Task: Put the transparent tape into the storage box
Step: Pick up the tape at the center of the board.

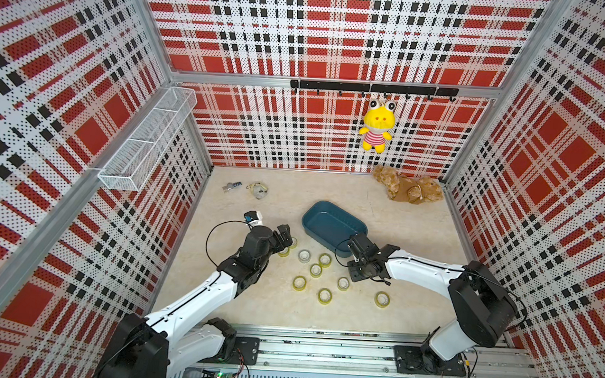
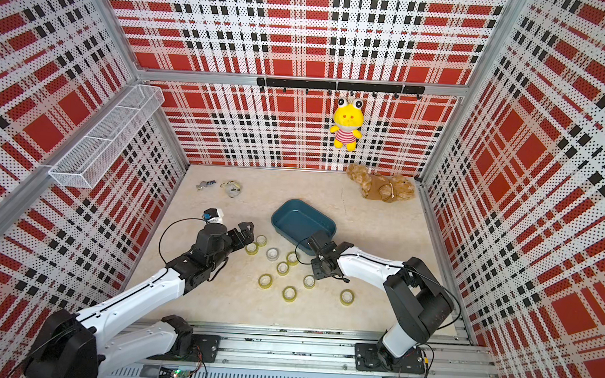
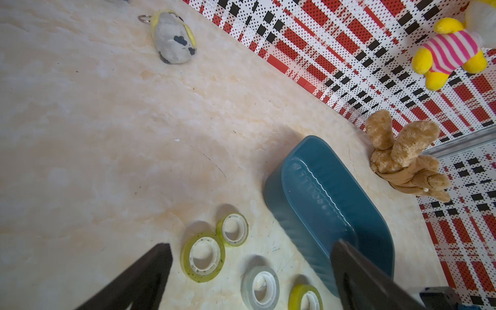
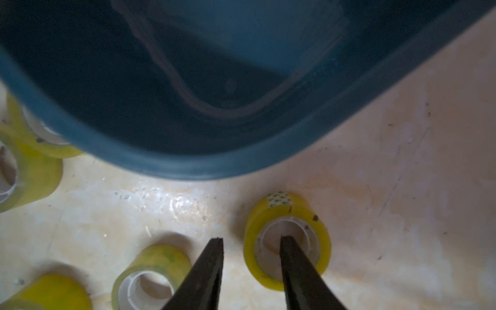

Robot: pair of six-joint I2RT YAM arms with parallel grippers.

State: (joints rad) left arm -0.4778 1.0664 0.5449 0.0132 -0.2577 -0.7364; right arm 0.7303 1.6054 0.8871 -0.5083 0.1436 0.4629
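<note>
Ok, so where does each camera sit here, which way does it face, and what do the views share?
Top views: high over the near rail, looking down toward the back wall; the left arm and right arm show nearly whole.
Left wrist: on the left arm, looking past the open left end effector at tape rolls and the storage box.
Right wrist: low over the table, facing the box; right end effector straddles one roll's wall.
Shared: all show box and rolls.
</note>
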